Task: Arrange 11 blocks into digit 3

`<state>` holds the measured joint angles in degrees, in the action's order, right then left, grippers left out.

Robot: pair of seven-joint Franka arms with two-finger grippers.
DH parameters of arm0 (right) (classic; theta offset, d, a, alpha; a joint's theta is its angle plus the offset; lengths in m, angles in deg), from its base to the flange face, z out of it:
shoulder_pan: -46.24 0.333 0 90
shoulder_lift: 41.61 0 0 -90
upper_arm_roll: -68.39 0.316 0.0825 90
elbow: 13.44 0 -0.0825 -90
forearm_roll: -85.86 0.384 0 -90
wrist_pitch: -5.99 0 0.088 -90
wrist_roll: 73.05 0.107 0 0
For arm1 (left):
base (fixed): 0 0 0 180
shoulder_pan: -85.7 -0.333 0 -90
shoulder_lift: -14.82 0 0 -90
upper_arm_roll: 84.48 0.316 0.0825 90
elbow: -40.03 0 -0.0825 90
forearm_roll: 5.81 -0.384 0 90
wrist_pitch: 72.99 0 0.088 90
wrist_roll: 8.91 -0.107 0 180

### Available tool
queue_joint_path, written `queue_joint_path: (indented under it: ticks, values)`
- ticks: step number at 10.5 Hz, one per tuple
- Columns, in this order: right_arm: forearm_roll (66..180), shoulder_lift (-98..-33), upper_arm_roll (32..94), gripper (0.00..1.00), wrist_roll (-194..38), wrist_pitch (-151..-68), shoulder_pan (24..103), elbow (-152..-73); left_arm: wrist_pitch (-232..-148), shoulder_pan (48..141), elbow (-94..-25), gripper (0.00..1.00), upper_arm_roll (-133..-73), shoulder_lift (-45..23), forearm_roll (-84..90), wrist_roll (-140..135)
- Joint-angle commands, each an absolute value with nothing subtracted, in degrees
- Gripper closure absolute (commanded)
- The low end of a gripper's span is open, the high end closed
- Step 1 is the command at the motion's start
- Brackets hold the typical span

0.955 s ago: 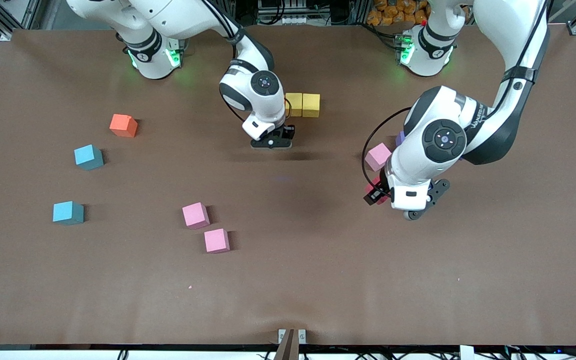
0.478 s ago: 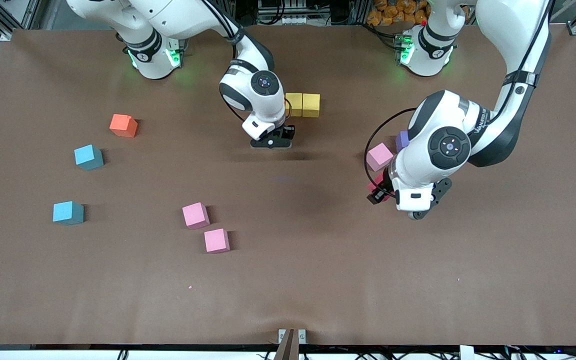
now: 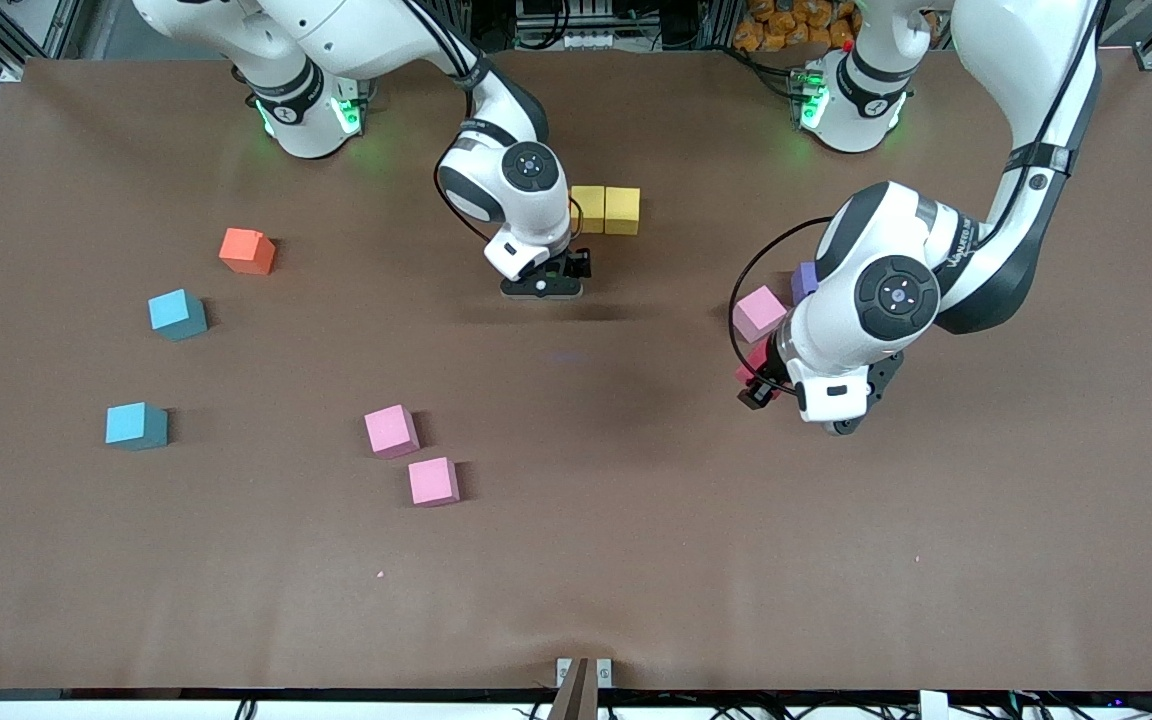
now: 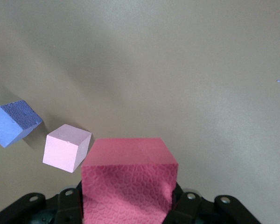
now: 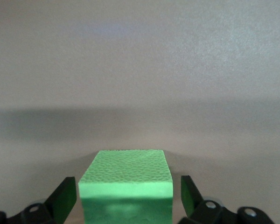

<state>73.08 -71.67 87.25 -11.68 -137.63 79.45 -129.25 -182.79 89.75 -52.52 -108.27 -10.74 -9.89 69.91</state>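
Note:
Two yellow blocks (image 3: 588, 208) (image 3: 622, 210) touch side by side in the middle of the table. Next to them my right gripper (image 3: 543, 285) (image 5: 126, 198) stands low and open. A green block (image 5: 125, 184) sits between its fingers (image 5: 65, 199) with a gap on each side. The front view hides that block under the hand. My left gripper (image 3: 764, 388) (image 4: 128, 205) is shut on a red block (image 4: 128, 179) (image 3: 749, 368), close to a pink block (image 3: 759, 312) (image 4: 65, 148) and a purple block (image 3: 804, 280) (image 4: 14, 122).
An orange block (image 3: 247, 250) and two light-blue cubes (image 3: 177, 314) (image 3: 136, 425) lie toward the right arm's end. Two more pink blocks (image 3: 391, 430) (image 3: 433, 481) lie nearer the front camera. The brown table (image 3: 636, 560) stretches wide past them.
My right gripper has opened and let go of the green block. My left hand has shifted slightly toward its own end of the table, the red block still in it.

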Motion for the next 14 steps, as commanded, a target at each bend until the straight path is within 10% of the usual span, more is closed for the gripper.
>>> queue_joint_path:
  ticks: [1, 6, 14]
  values:
    - [72.0, -68.1, 87.4, 0.00, -11.0, -135.7, 78.7, -129.2, -182.4, 89.2, -55.7, 0.64, -108.3, -7.9, -8.3, 70.6]
    - [72.0, -60.4, 87.5, 0.00, -24.8, -130.0, 66.5, -128.4, -183.4, 89.0, -59.6, 0.66, -108.4, -8.1, -5.3, 80.1]
    - [71.6, -70.6, 87.3, 0.00, -58.2, -133.0, 49.8, -120.5, -197.0, 89.6, -71.2, 0.64, -114.8, -4.2, -5.6, 111.1]
